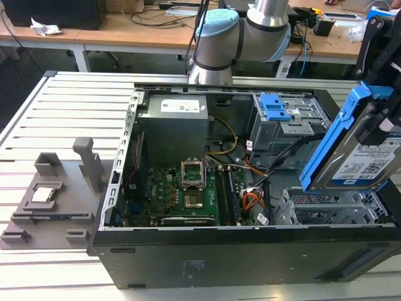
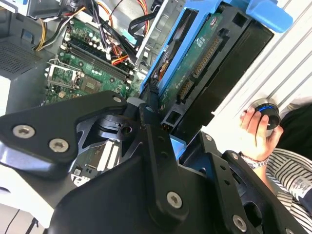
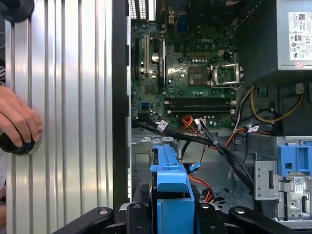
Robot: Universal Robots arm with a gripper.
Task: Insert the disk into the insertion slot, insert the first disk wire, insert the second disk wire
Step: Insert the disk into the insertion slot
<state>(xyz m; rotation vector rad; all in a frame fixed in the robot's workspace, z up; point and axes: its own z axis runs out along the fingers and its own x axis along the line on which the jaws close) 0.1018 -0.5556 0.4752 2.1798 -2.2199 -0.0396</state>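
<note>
Claw pinches the tilted disk above the insertion slot, black cables alongside.

The disk hangs tilted just above the insertion slot.

Silver arm tube, pale blue joint caps, black tool links, silver screws

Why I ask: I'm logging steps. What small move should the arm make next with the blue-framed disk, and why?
Probably level the disk and ease it down toward the insertion slot. In the exterior view the hand holds it steeply tilted above the perforated cage, with none of it inside the bay.
</note>
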